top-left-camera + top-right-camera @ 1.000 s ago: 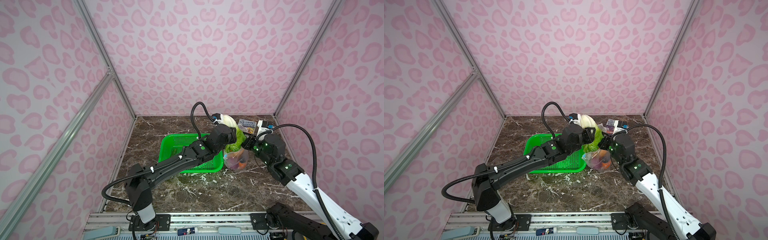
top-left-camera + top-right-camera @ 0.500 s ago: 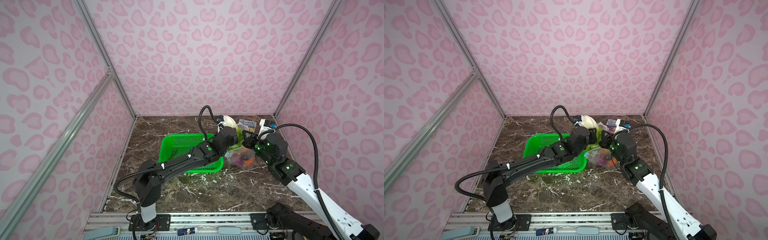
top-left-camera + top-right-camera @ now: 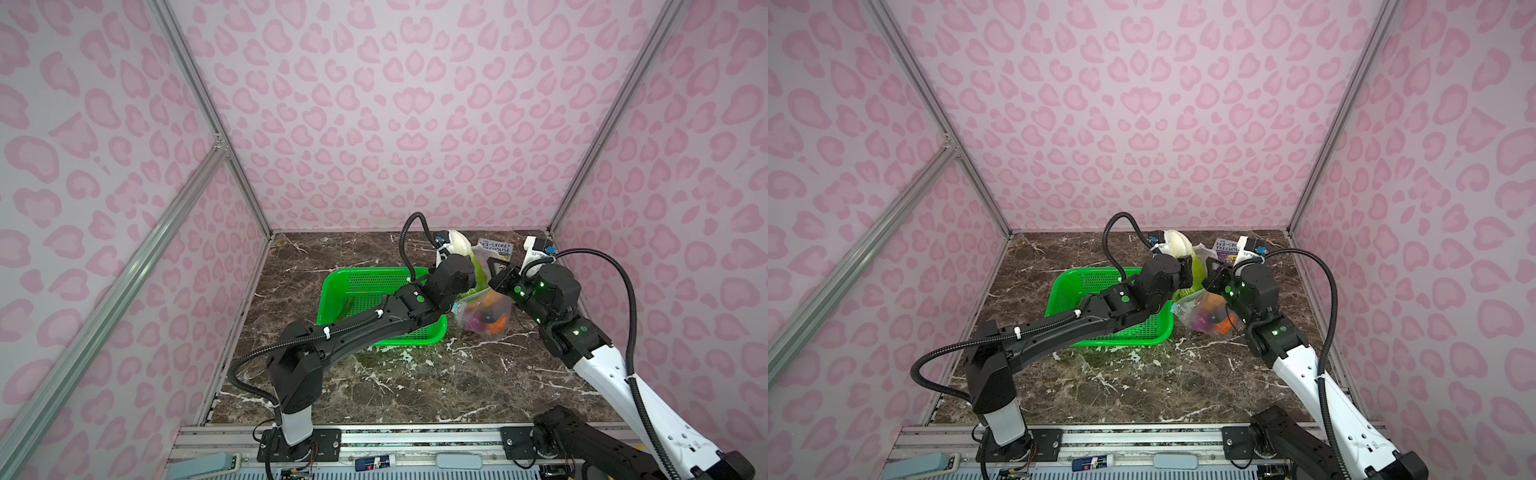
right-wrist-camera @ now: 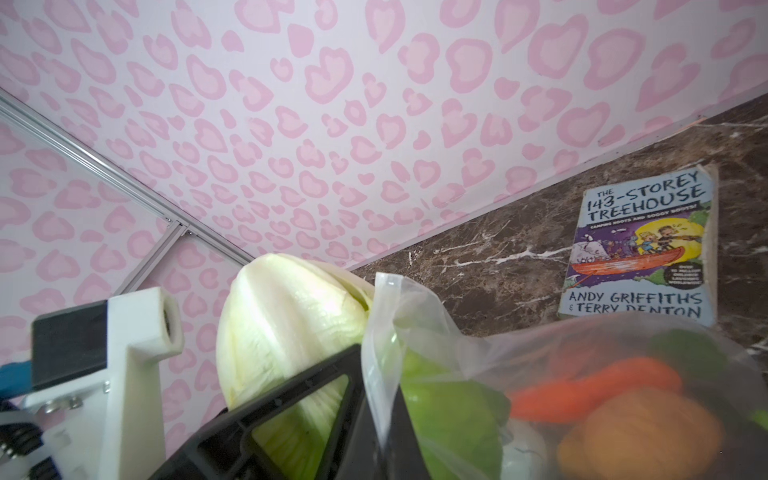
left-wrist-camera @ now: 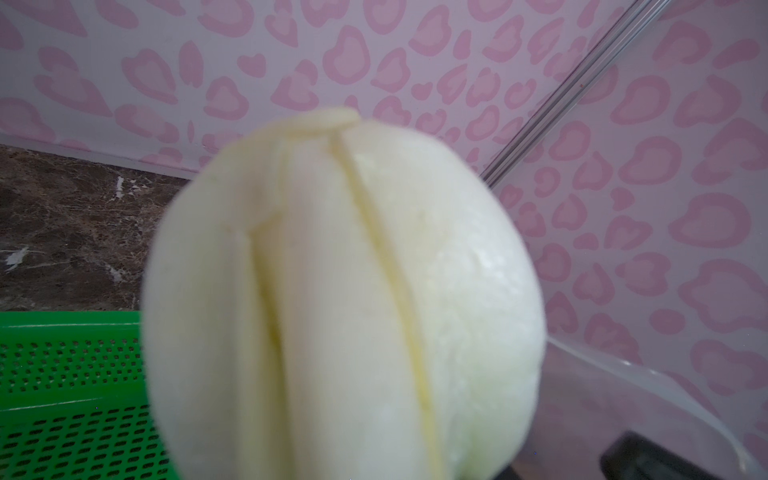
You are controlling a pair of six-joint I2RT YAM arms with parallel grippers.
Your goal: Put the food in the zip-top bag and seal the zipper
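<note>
Marble tabletop (image 3: 374, 386), pink spotted walls (image 3: 395, 104), zip-top bag (image 3: 484, 316)

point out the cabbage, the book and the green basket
cabbage (image 4: 286, 328): right wrist view, on its pale white upper half
book (image 4: 640, 249): right wrist view, middle of the cover
green basket (image 3: 365, 286): in a top view, on its bare mesh far wall

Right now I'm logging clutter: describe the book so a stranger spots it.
On the marble table, look toward the far right corner. Behind the clear bag of toy vegetables lies a book, flat. Alone there it bears print: a blue-purple cover reading 143-Storey Treehouse.
</note>
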